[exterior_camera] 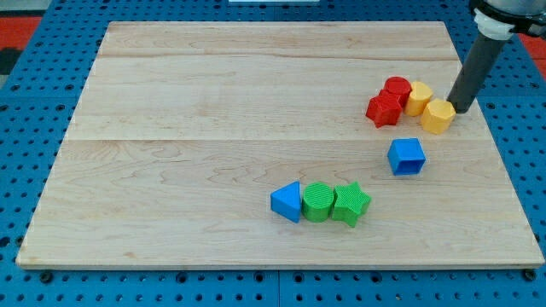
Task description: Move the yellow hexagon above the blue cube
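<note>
The yellow hexagon (438, 116) lies at the view's right, above and slightly right of the blue cube (406, 156). My tip (460, 109) stands just right of the yellow hexagon, touching or nearly touching its right side. A second yellow block (418, 98), rounded in shape, sits up-left of the hexagon. A red cylinder (397, 89) and a red star-like block (384, 110) crowd together left of the yellow blocks.
A blue triangle (287, 201), a green cylinder (318, 202) and a green star (351, 204) sit in a row near the view's bottom centre. The wooden board (213, 128) lies on a blue pegboard (17, 128); its right edge is close to my tip.
</note>
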Controlling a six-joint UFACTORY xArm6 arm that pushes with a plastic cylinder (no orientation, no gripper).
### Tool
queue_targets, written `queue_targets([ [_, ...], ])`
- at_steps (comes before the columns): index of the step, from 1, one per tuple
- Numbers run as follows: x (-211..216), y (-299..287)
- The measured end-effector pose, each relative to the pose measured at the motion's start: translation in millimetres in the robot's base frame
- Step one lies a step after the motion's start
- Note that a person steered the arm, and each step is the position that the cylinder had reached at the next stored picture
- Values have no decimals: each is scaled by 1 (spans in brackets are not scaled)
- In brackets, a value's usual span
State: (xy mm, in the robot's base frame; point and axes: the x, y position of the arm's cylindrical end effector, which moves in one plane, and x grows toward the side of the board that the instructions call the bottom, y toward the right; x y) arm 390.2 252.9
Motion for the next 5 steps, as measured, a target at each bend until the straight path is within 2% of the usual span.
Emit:
queue_targets([
  [5, 0, -47],
])
